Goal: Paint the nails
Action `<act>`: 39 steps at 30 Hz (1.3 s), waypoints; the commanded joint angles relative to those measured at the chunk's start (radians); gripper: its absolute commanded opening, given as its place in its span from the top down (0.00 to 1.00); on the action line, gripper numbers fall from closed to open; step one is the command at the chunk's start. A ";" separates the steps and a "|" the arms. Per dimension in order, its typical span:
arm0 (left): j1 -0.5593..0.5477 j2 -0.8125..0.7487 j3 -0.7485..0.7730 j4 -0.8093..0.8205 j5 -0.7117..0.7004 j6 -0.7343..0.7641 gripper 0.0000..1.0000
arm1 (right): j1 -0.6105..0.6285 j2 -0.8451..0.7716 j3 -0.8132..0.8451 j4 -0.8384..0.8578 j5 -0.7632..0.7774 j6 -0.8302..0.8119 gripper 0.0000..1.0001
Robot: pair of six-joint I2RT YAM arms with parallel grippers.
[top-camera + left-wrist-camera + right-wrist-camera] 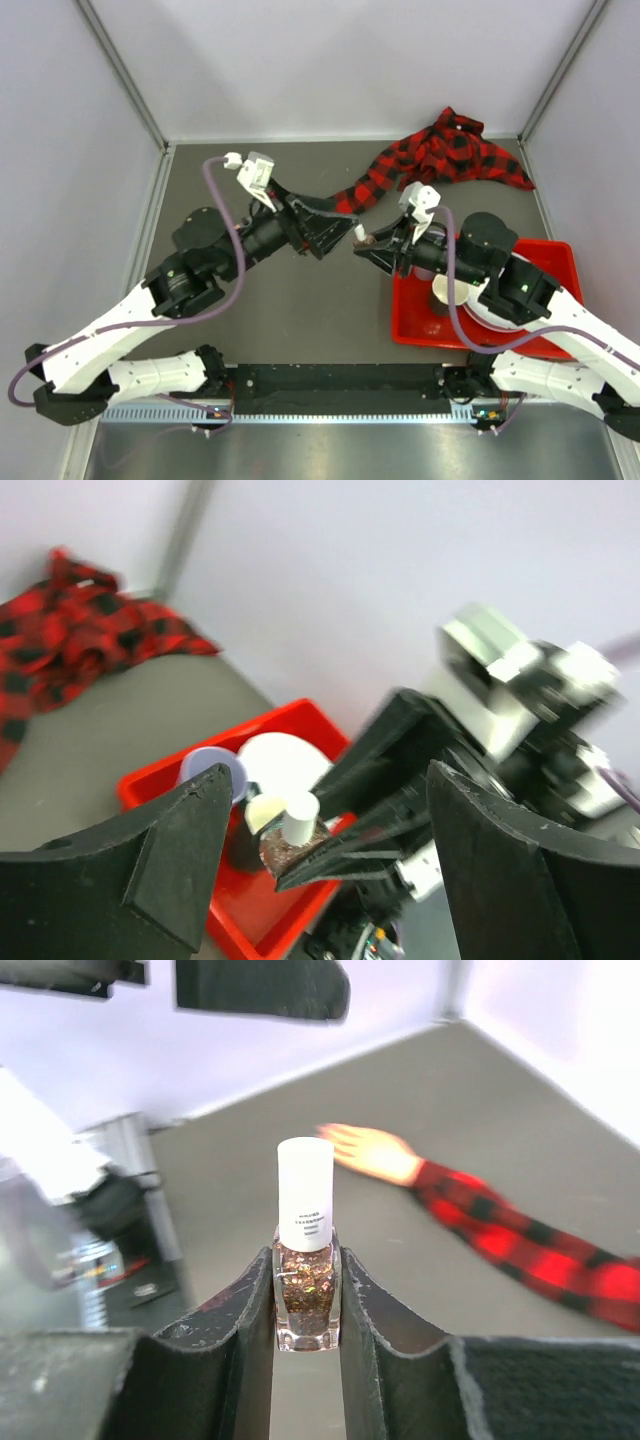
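A pale peach mannequin hand (370, 1152) lies flat on the grey table and ends a red-and-black plaid sleeve (520, 1245). Its nails are too small and blurred to make out. In the top view the sleeve (370, 185) runs under my left gripper, which hides the hand. My right gripper (307, 1270) is shut on a small glitter nail-polish bottle (307, 1305) with a white cap (305, 1195), held upright above the table. My left gripper (340, 232) is open and empty, facing the bottle (298, 832) with its fingers (160, 865) to either side. The two grippers nearly meet in the top view, the right gripper (365, 243) just right of the left.
A red tray (405, 322) sits at the right under my right arm; in the left wrist view the tray (145, 785) holds a white plate (285, 765) and a lilac cup (210, 768). The bunched plaid cloth (455, 150) lies at the back right corner. Walls enclose the table.
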State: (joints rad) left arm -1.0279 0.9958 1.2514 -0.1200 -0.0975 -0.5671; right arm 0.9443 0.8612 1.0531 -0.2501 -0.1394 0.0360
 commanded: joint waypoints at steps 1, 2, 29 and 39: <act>0.009 -0.057 -0.041 0.088 0.246 0.044 0.20 | -0.065 -0.039 0.045 0.034 -0.377 0.125 1.00; 0.012 -0.066 -0.046 0.095 0.313 0.050 0.21 | -0.071 -0.040 0.045 0.061 -0.412 0.145 1.00; 0.011 0.017 -0.003 0.051 0.263 0.024 1.00 | -0.105 -0.007 0.097 0.057 -0.329 0.176 1.00; -0.003 0.228 0.179 -0.176 -0.302 -0.046 1.00 | 0.183 0.097 0.078 0.063 0.642 -0.114 1.00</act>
State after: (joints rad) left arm -1.0271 1.1255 1.3163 -0.2165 -0.0982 -0.5571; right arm 1.0428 0.9039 1.1027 -0.2375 0.0757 0.0910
